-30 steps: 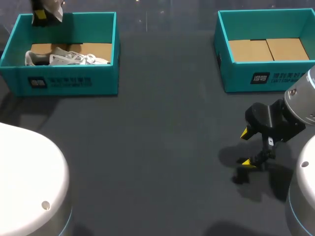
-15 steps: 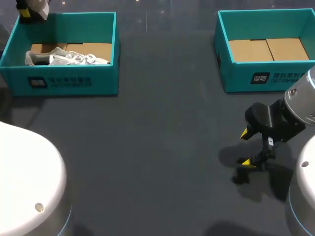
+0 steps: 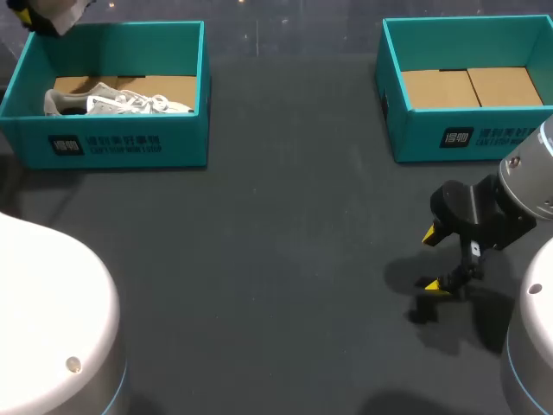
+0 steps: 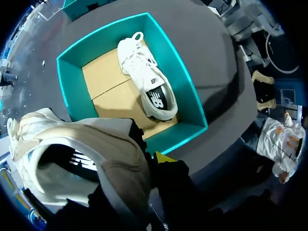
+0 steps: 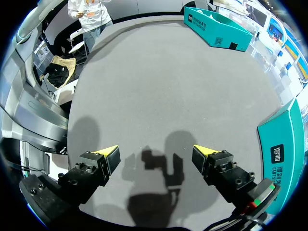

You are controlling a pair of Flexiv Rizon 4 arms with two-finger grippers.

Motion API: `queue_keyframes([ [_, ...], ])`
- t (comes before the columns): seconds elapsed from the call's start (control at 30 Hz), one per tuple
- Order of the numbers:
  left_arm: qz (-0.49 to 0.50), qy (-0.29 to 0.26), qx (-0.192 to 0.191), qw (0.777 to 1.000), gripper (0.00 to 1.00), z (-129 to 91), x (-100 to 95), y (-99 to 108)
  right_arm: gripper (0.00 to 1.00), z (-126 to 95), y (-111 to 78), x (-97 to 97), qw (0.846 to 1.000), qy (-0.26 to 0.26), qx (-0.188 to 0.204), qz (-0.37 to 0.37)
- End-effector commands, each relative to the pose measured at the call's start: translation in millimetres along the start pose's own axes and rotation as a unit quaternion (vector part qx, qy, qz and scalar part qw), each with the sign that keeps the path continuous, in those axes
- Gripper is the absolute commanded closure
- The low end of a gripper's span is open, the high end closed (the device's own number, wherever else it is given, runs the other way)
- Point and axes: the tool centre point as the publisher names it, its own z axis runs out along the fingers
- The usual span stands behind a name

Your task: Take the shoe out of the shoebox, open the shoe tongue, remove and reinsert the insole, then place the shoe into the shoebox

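Fingers (image 5: 103, 158) of the right gripper (image 5: 155, 154) stand spread wide with nothing between their yellow tips, hanging just above the dark grey table (image 3: 276, 259) at the near right, where their shadow falls on the bare surface; the head view shows the same gripper (image 3: 433, 259) released and touching nothing. Farther back on the right sits an open teal cardboard shoebox (image 3: 471, 134) with only its brown cardboard floor showing. At the far left is a second teal cardboard shoebox (image 3: 121, 147), and a white lace-up sneaker (image 3: 117, 101) stands upright on that box's cardboard floor. Beyond the box's far left corner, raised off the table, the left gripper (image 3: 26, 15) is clamped on a pale cream low-top sneaker (image 3: 62, 10), both cut off by the frame's edge. From the left wrist, that held sneaker (image 4: 82, 144) fills the foreground and covers most of the gripper. Only one yellow fingertip (image 4: 163, 157) shows against its side, the opposite finger is hidden behind it, and the boxed sneaker (image 4: 147, 79) lies well below.
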Motion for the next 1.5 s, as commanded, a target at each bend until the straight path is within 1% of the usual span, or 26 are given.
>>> queue_keyframes([
  [0.03,0.018,-0.018,-0.031,0.999,1.0,-1,12.1,-9,0.0,0,-0.1,2.0,1.0,-0.002,0.001,0.0],
  [0.07,0.049,-0.022,-0.006,0.999,1.0,-2,8.8,-6,0.0,0,-0.1,2.0,1.0,-0.002,0.001,0.0],
  [0.13,0.122,-0.029,0.019,0.992,1.0,-3,2.7,1,0.0,0,-0.1,2.0,1.0,-0.002,0.001,0.0],
  [0.17,0.151,-0.035,0.022,0.988,1.0,-3,2.0,5,0.0,0,-0.1,2.0,1.0,-0.002,0.001,0.0],
  [0.2,0.18,-0.035,0.016,0.983,1.0,-4,4.0,7,0.0,0,-0.1,2.0,1.0,-0.002,0.001,0.0],
  [0.27,0.219,-0.034,0.025,0.975,1.0,-3,1.8,13,0.0,0,-0.1,2.0,1.0,-0.002,0.001,0.0],
  [0.3,0.25,-0.031,0.033,0.967,1.0,-3,1.2,17,0.0,0,-0.1,2.0,1.0,-0.002,0.001,0.0],
  [0.33,0.251,-0.031,0.032,0.967,1.0,-2,-0.2,21,0.0,0,-0.1,2.0,1.0,-0.002,0.001,0.0],
  [0.37,0.276,-0.032,0.036,0.96,1.0,-2,-1.5,24,0.0,0,-0.1,2.0,1.0,-0.002,0.001,0.0],
  [0.4,0.309,-0.032,0.032,0.95,1.0,-1,-2.3,26,0.0,0,-0.1,2.0,1.0,-0.002,0.001,0.0],
  [0.47,0.382,-0.053,-0.007,0.923,1.0,-1,-2.1,30,0.0,0,-0.1,2.0,1.0,-0.002,0.001,0.0],
  [0.5,0.384,-0.054,-0.029,0.921,1.0,-1,-3.0,33,0.0,0,-0.1,2.0,1.0,-0.002,0.001,0.0],
  [0.83,0.384,-0.054,-0.029,0.921,1.0,-1,-3.0,33,0.0,0,-0.1,2.0,1.0,-0.002,0.001,0.0],
  [0.87,0.402,-0.059,-0.022,0.913,1.0,-1,-4.5,33,0.0,0,-0.1,2.0,1.0,-0.002,0.001,0.0],
  [0.9,0.415,-0.064,-0.024,0.907,1.0,-1,-5.0,34,0.0,0,-0.1,2.0,1.0,-0.002,0.001,0.0],
  [0.93,0.421,-0.066,-0.02,0.904,1.0,0,-6.5,35,0.0,0,-0.1,2.0,1.0,-0.002,0.001,0.0],
  [0.97,0.444,-0.068,-0.017,0.893,1.0,1,-8.1,36,0.0,0,-0.1,2.0,1.0,-0.002,0.001,0.0],
  [1.03,0.444,-0.064,-0.024,0.893,1.0,6,-15.6,39,0.0,0,-0.1,2.0,1.0,-0.002,0.001,0.0],
  [1.07,0.463,-0.062,-0.019,0.884,1.0,9,-18.8,41,0.0,0,-0.1,2.0,1.0,-0.002,0.001,0.0],
  [1.1,0.46,-0.059,-0.016,0.886,1.0,11,-22.4,43,0.0,0,-0.1,2.0,1.0,-0.002,0.001,0.0],
  [1.13,0.463,-0.055,-0.025,0.885,1.0,13,-24.8,44,0.0,0,-0.1,2.0,1.0,-0.002,0.001,0.0],
  [1.2,0.469,-0.05,-0.025,0.881,1.0,17,-28.2,44,0.0,0,-0.1,2.0,1.0,-0.002,0.001,0.0],
  [1.27,0.479,-0.045,-0.033,0.876,1.0,20,-31.4,44,0.0,0,-0.1,2.0,1.0,-0.002,0.001,0.0],
  [1.33,0.508,-0.028,-0.039,0.86,1.0,25,-35.1,43,0.0,0,-0.1,2.0,1.0,-0.002,0.001,0.0],
  [1.37,0.509,-0.017,-0.042,0.859,1.0,27,-38.3,44,0.0,0,-0.1,2.0,1.0,-0.002,0.001,0.0],
  [1.5,0.509,-0.017,-0.042,0.859,1.0,27,-38.3,44,0.0,0,-0.1,2.0,1.0,-0.002,0.001,0.0],
])
